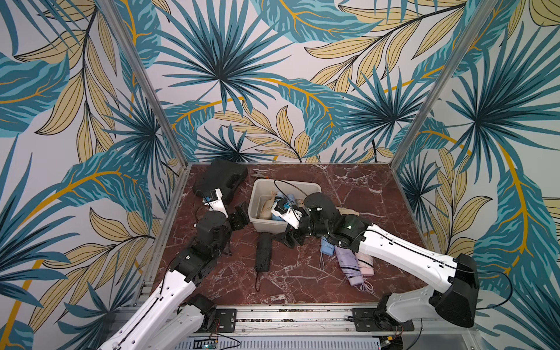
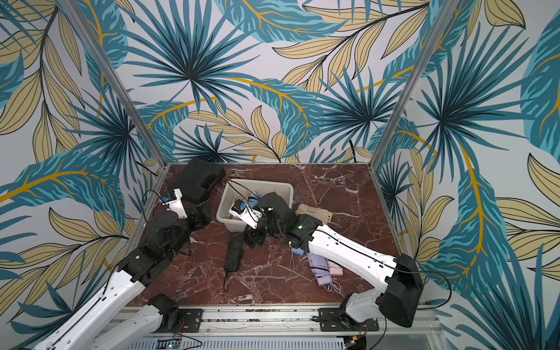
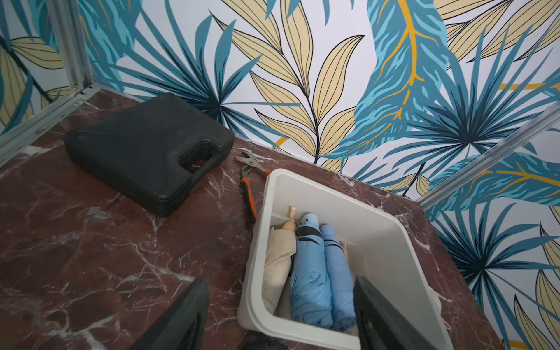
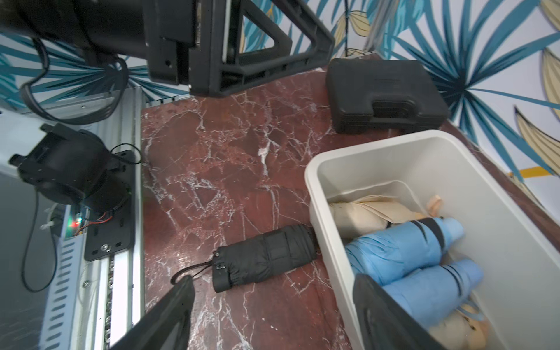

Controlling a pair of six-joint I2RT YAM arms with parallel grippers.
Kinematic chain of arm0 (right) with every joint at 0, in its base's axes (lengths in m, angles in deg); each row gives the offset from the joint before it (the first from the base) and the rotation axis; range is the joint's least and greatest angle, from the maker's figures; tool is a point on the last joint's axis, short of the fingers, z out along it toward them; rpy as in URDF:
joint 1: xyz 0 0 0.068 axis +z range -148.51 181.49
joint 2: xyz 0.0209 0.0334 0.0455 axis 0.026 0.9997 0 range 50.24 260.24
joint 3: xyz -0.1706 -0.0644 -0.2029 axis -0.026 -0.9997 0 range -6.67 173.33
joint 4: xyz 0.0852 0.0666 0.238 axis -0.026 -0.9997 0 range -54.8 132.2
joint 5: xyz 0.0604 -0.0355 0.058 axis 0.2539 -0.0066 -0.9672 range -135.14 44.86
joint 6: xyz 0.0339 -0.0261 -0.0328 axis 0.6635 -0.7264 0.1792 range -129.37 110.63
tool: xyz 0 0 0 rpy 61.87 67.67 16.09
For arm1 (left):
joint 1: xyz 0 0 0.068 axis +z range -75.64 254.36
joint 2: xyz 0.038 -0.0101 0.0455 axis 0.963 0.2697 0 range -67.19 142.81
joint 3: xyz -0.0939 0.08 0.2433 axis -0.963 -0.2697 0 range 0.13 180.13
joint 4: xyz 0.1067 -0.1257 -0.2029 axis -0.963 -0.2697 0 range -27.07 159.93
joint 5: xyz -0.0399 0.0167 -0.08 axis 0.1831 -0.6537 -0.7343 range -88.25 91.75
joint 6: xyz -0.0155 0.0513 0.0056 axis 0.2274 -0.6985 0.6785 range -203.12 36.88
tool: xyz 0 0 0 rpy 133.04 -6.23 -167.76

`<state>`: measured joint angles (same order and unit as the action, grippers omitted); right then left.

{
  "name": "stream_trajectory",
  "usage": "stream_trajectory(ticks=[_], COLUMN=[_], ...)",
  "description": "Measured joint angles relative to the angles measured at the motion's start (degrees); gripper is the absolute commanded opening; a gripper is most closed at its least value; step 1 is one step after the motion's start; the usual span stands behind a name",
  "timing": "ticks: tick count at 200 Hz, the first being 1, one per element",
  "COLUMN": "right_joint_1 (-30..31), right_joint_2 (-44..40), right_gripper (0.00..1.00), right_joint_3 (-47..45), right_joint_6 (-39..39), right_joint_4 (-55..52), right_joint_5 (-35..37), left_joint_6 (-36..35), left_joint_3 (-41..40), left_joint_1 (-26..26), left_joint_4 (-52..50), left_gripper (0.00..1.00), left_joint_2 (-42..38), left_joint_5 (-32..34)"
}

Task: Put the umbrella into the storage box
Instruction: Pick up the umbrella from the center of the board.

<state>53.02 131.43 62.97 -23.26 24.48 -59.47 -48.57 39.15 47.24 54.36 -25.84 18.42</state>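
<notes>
The left end effector (image 1: pixel 239 217) and right end effector (image 1: pixel 293 239) are open and empty beside the storage box (image 1: pixel 253 200). Toward the front edge of the bench (image 1: pixel 303 288), the black umbrella (image 1: pixel 262 253) and pastel umbrellas (image 1: pixel 348 263) lie unloaded. Farther back, blue umbrellas (image 3: pixel 309 272) are stowed inside the box, so the task appears partly complete.

Right arm (image 1: pixel 403 251) hides storage box (image 1: pixel 265 225) corner, lilac umbrella (image 1: pixel 348 266) top end.
</notes>
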Motion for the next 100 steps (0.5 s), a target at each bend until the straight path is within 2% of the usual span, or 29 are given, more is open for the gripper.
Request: stream_trajectory(ticks=[30, 56, 100], right_joint_1=[0.85, 0.85, 0.85], right_joint_2=[0.79, 0.2, -1.29], right_gripper=[0.84, 0.85, 0.85], right_joint_3=[0.0, -0.98, -4.26], right_joint_6=[-0.57, -0.48, 0.74], right_joint_4=[-0.42, 0.9, 2.78], right_joint_5=[-1.46, -0.74, 1.53], left_joint_6=[4.79, 11.5, 18.73], left_joint_3=[-4.44, -9.68, -15.98], left_joint_1=[0.13, 0.09, -4.66], left_joint_4=[-7.65, -13.42, -16.06], left_gripper=[0.79, 0.79, 0.86], left_joint_2=[-6.14, -9.88, -9.92], left_joint_5=[-1.97, -6.56, -11.21])
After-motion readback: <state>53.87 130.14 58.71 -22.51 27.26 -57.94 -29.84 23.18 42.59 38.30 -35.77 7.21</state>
